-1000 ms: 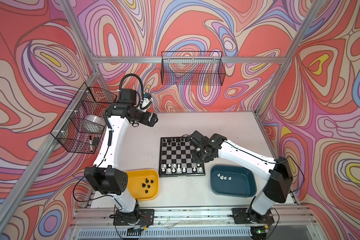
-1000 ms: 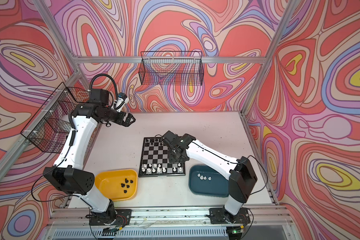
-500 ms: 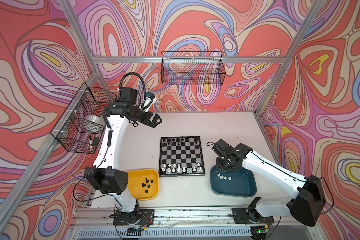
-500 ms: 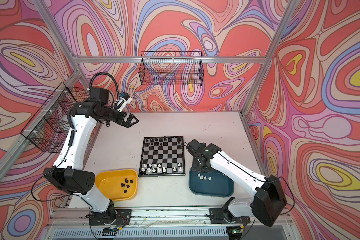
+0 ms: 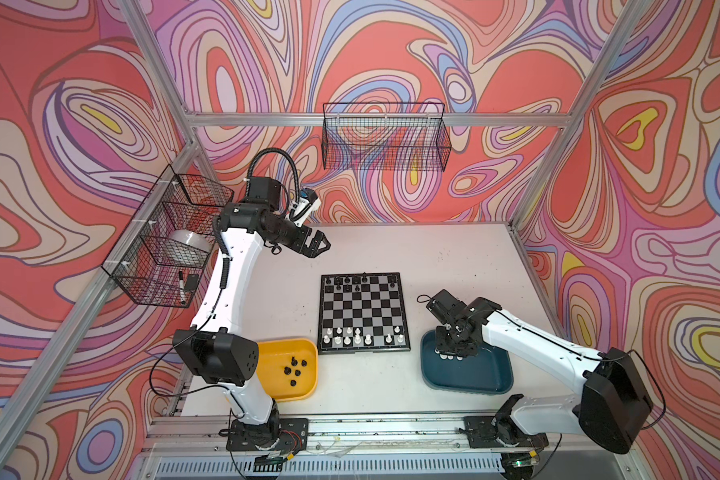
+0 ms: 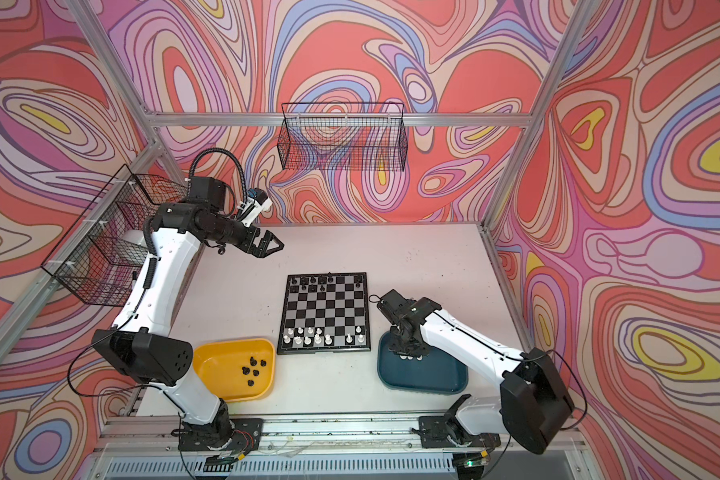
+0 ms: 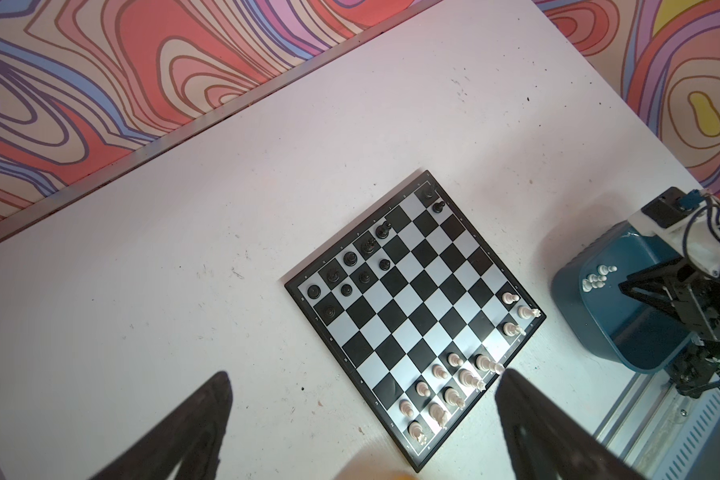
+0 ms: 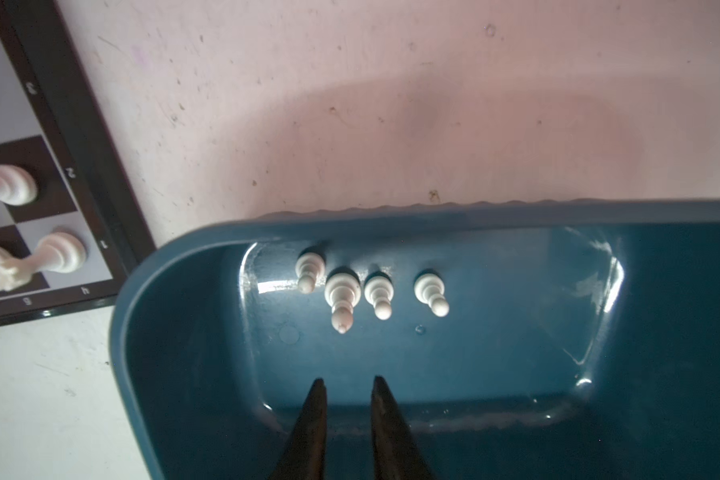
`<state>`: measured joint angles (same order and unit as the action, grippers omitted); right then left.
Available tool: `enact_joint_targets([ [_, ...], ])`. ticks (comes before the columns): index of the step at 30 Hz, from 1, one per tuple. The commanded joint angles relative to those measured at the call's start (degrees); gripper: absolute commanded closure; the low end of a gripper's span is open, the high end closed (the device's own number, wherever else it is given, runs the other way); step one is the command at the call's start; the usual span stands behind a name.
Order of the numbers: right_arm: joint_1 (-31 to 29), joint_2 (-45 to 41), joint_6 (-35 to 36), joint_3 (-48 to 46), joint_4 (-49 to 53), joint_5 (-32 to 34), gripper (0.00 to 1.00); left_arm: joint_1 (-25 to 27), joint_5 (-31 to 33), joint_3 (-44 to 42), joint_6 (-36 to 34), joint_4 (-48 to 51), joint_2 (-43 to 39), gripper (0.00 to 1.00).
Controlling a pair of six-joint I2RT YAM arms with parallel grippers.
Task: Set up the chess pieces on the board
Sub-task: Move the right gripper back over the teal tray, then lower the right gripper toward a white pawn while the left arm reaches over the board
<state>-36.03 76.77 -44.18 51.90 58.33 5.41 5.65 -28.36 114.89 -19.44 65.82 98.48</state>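
Right hand (image 8: 348, 380) swung off board (image 5: 364, 311), now low over teal tray (image 8: 175, 374); fingers a narrow slit apart, empty, near four white pieces (image 8: 341, 291). Left hand (image 5: 324, 248) spread wide, empty, above bench (image 5: 454, 257), well apart from board.

Board (image 5: 364, 316) between left tray (image 5: 302, 392) and right tray (image 5: 474, 378), chess pieces (image 8: 341, 286) in both

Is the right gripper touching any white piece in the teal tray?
Apart. In the right wrist view, bare teal tray floor separates the right gripper from the four white pieces.
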Motion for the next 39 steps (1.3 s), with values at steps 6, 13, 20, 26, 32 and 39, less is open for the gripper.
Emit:
enact_joint_targets([
  [6, 0.91, 2.72, 1.12, -0.37, -3.57, -1.70, 0.78, 0.41, -2.21, 0.77, -2.58, 2.92, -0.04, 0.00],
  [13, 1.68, 2.94, 1.70, -1.34, -4.11, -2.65, 0.77, 0.94, -7.11, 1.14, -6.73, 7.17, 0.35, 0.00],
  [20, 2.32, 3.37, 2.14, -1.80, -4.44, -3.02, 0.77, 5.27, -10.35, 3.68, -17.37, 19.49, 2.63, 0.01],
  [26, 2.81, 3.63, 2.65, -2.02, -4.63, -3.51, 0.78, 9.26, -8.54, 1.84, -20.44, 22.59, 2.95, 0.01],
  [32, 3.16, 3.71, 2.99, -2.00, -4.88, -3.83, 0.78, 10.12, -8.64, 1.92, -20.98, 23.56, 3.41, 0.01],
  [39, 3.51, 3.35, 3.07, -3.10, -4.89, -4.25, 0.81, 10.42, -8.25, 1.82, -20.10, 22.55, 3.56, 0.02],
])
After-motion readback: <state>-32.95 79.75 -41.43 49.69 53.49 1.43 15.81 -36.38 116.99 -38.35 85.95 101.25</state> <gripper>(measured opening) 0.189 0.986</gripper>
